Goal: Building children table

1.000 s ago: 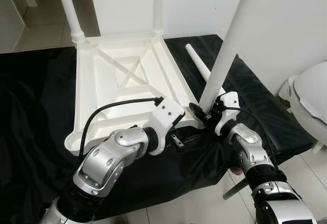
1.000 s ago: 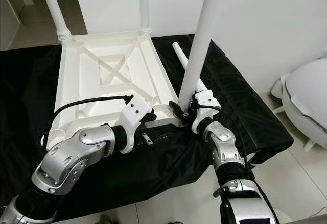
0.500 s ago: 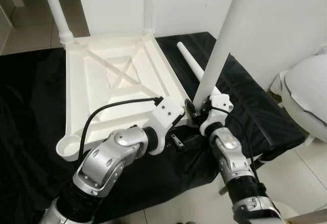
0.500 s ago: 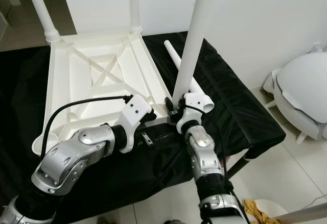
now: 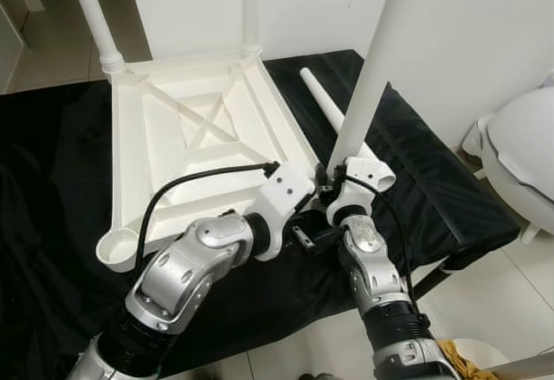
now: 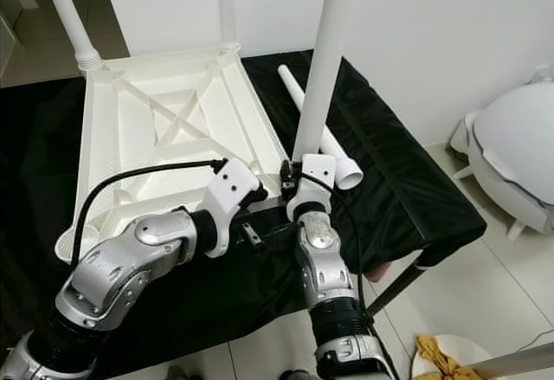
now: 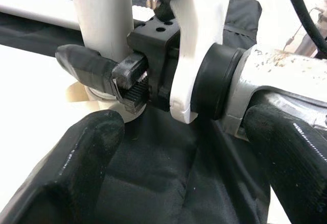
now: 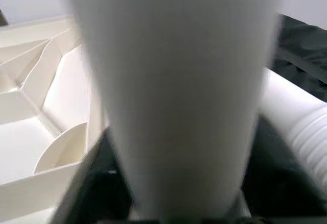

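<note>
Right gripper (image 5: 333,183) jaws are clamped on the base of an upright white table leg (image 5: 368,77), held at the near right corner socket of the upside-down white table top (image 5: 195,138), centre of the left eye view. In the left wrist view one black finger (image 7: 97,71) is seen pressed against that leg just above the socket. Left gripper (image 5: 305,235) sits just beside, below the corner; whether its jaws are wide or narrow cannot be told.

Two legs are already stood at the far corners, upper left. A spare leg (image 5: 333,116) lies on the black-covered tabletop (image 5: 450,198), right of the frame. The near left socket (image 5: 117,250) is unfilled.

Risk: the leg is held low and is long, so a tilted entry could jam it or push the table top away.

Versus 1.0 s ago: the right forearm has been swung inward, now more directly under the leg; the leg is still not visibly seated.
</note>
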`<state>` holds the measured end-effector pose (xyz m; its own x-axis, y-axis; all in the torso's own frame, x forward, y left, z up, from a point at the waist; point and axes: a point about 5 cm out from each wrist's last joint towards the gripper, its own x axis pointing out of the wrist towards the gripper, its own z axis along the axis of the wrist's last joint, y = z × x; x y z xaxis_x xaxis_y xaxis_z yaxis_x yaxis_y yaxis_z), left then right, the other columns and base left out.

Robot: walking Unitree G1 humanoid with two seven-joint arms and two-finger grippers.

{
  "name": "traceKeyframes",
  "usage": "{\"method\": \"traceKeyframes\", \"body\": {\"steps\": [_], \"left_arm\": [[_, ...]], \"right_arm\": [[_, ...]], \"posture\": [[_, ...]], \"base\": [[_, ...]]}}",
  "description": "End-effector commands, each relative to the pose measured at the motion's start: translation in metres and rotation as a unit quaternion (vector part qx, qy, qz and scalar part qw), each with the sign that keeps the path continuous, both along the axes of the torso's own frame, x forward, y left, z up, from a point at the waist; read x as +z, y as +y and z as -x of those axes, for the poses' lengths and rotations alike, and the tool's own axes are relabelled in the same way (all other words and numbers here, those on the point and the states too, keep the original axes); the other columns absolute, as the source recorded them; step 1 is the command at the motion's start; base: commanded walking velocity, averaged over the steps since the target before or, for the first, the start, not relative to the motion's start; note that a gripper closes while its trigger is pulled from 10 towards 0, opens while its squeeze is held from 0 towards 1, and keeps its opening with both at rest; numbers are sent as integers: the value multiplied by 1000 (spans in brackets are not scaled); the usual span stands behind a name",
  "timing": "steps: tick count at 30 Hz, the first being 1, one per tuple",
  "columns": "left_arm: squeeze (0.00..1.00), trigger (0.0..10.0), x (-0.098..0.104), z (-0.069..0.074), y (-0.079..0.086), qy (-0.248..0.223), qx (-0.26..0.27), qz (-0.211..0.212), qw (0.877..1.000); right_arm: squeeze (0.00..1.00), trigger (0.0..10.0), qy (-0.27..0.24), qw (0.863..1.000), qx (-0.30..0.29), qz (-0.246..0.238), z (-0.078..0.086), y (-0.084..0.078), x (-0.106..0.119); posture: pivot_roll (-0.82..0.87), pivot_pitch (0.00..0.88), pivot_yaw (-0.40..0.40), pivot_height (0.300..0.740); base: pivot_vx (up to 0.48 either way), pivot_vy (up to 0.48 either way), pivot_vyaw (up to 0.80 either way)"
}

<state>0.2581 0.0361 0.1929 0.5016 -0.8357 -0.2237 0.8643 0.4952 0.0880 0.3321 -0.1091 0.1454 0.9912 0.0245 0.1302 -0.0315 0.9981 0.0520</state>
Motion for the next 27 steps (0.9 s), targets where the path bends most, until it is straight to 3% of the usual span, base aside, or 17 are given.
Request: {"method": "traceKeyframes", "body": {"steps": [1,7,13,14,19,20,21,23,27], "left_arm": [[0,10000,-3,1,1,-1,-3,-8,1000],[0,10000,-4,1,1,0,-1,-7,1000],[0,10000,-4,0,1,-2,2,-6,1000],[0,10000,-4,-1,1,-3,2,-6,1000],[0,10000,-4,-1,1,-5,2,-6,1000],[0,10000,-4,-1,1,-5,2,-6,1000],[0,10000,-3,-2,1,-7,1,-7,1000],[0,10000,-3,-2,1,-7,1,-7,1000],[0,10000,-2,-3,2,-10,2,-8,1000]], "right_arm": [[1000,10000,1,1000,9,-17,4,-7,-1],[1000,10000,-8,999,32,-19,5,-8,1],[1000,10000,-17,997,69,7,3,-21,7],[0,10000,-24,995,96,23,3,-23,10],[0,10000,-35,987,151,47,4,-28,16],[0,10000,-42,981,179,65,5,-31,20],[0,10000,-44,967,235,94,5,-37,25],[0,10000,-44,967,235,94,5,-37,25],[0,10000,-32,946,292,140,0,-53,21]], "posture": [[-52,117,20,740],[-51,117,17,740],[-52,107,10,740],[-54,101,8,740],[-54,97,6,740],[-55,92,8,740],[-51,89,7,740],[-51,89,7,740],[-44,83,11,740]], "base": [[0,0,0],[0,0,0],[0,0,0],[0,0,0],[0,0,0],[0,0,0],[0,0,0],[0,0,0],[0,0,0]]}}
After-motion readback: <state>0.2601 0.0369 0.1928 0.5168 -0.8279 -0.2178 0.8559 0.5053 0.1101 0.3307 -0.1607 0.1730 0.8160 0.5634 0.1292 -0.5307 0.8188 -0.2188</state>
